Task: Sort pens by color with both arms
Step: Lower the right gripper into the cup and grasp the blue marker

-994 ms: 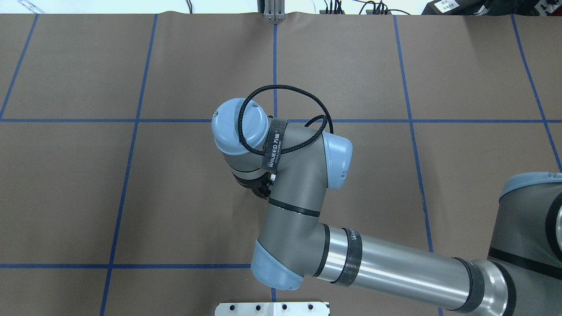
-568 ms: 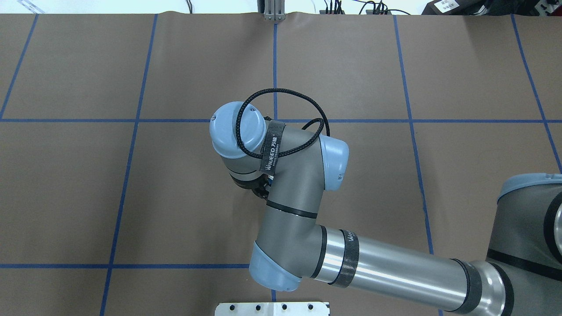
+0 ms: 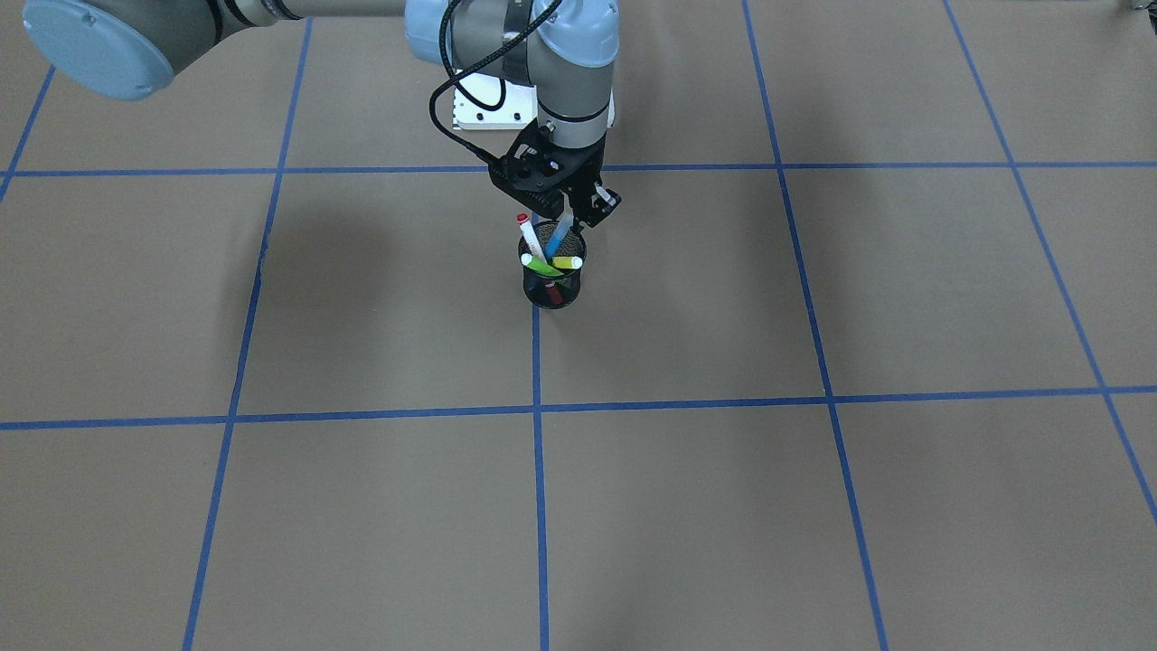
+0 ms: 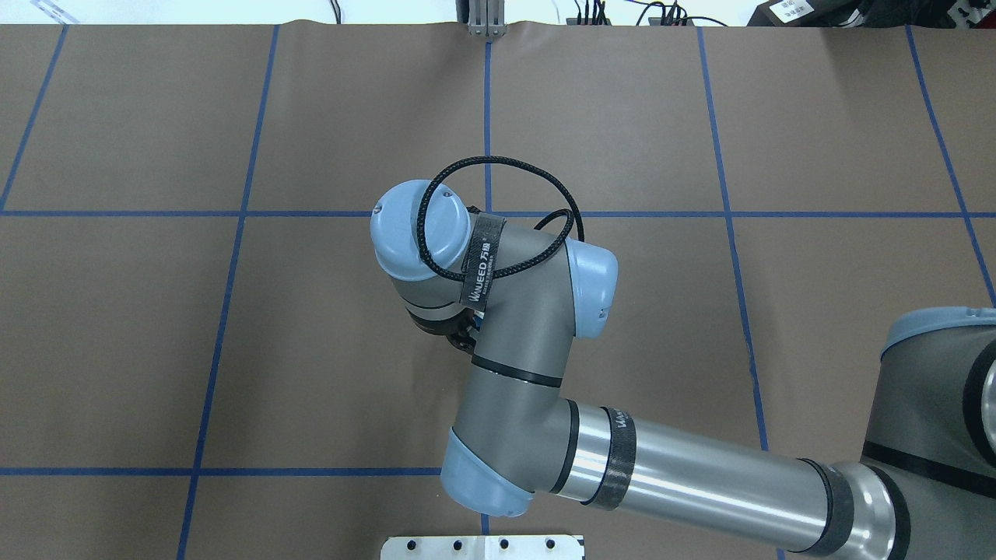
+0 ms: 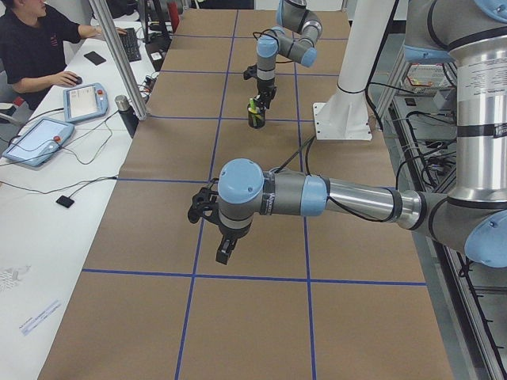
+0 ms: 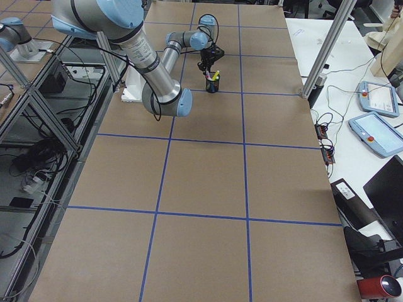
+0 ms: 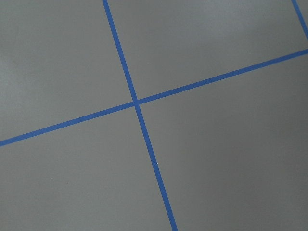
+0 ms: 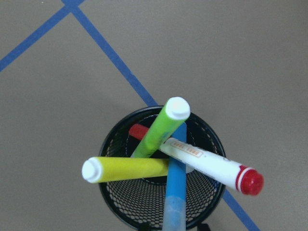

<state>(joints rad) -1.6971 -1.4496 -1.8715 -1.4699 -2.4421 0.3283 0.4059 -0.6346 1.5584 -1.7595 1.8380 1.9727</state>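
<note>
Both arms out, grippers pointing down

The right arm (image 4: 700, 474) reaches in low from its side and folds at the wrist, so the right gripper (image 3: 571, 217) hangs straight down with its jaws parted. The left arm (image 5: 356, 198) stretches out level, wrist turned downward, the left gripper (image 5: 225, 250) held aloft; whether its jaws are parted or closed cannot be told.
</note>
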